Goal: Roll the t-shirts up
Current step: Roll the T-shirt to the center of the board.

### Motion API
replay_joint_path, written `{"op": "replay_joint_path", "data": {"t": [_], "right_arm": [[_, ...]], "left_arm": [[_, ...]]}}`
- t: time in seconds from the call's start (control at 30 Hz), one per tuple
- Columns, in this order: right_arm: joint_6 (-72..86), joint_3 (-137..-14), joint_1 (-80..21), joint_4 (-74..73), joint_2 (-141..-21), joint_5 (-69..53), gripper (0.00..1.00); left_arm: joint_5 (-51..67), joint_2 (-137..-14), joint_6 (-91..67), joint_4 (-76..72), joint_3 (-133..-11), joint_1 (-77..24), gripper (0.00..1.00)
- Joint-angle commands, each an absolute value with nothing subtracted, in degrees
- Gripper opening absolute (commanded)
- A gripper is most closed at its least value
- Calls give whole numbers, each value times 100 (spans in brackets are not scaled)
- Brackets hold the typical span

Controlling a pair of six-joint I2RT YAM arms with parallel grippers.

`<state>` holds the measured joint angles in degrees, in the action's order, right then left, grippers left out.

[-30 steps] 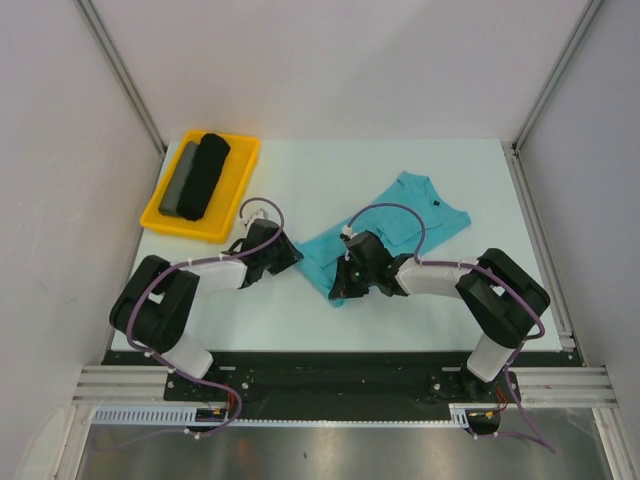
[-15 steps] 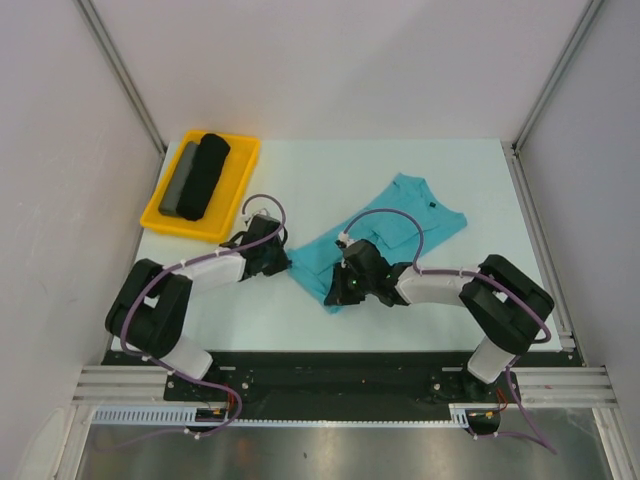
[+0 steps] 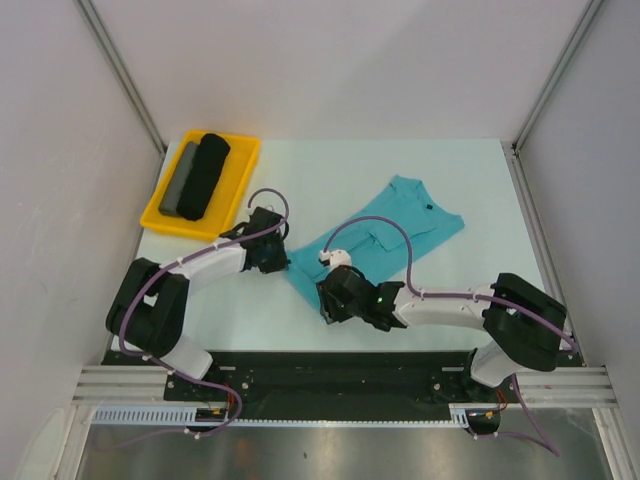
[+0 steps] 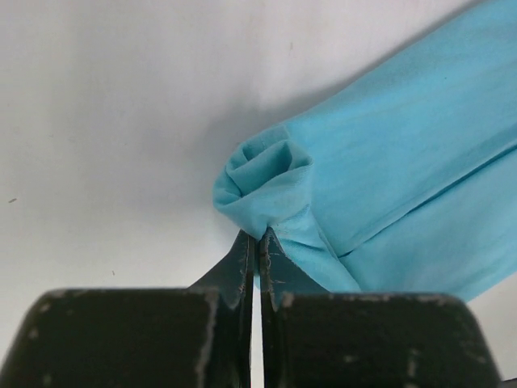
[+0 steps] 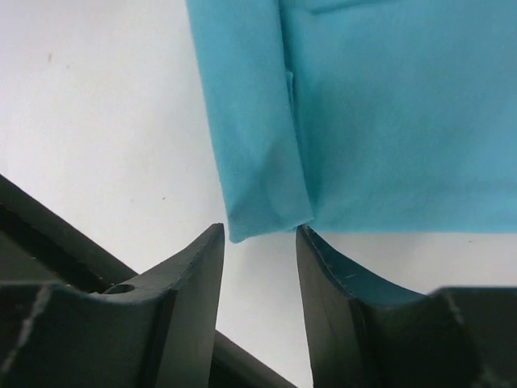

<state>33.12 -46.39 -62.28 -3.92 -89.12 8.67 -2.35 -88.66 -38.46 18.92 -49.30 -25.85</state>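
Right hand (image 5: 259, 234) retreated off soft folded t-shirt (image 5: 388, 121).

The left gripper (image 4: 257, 239) has pinched the t-shirt (image 4: 404, 153); right gripper (image 5: 260, 236) opened.

From above, the right arm (image 3: 440, 305) hides the near corner of the t-shirt (image 3: 400, 225). Both wrist views cut the cloth off at their edges; we cannot read its tiny neck tag (image 3: 433, 206).
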Motion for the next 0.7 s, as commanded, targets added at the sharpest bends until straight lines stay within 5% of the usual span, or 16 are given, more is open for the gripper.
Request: {"op": "replay_joint_path", "data": {"t": [0.0, 0.67], "right_arm": [[2358, -5341, -6757, -756, -8797, 2442, 47], [404, -7347, -7611, -1028, -11443, 4939, 56]], "left_arm": [[-176, -8921, -3656, 2144, -5203, -2531, 0], [-97, -9026, -3604, 2294, -5432, -2531, 0]]}}
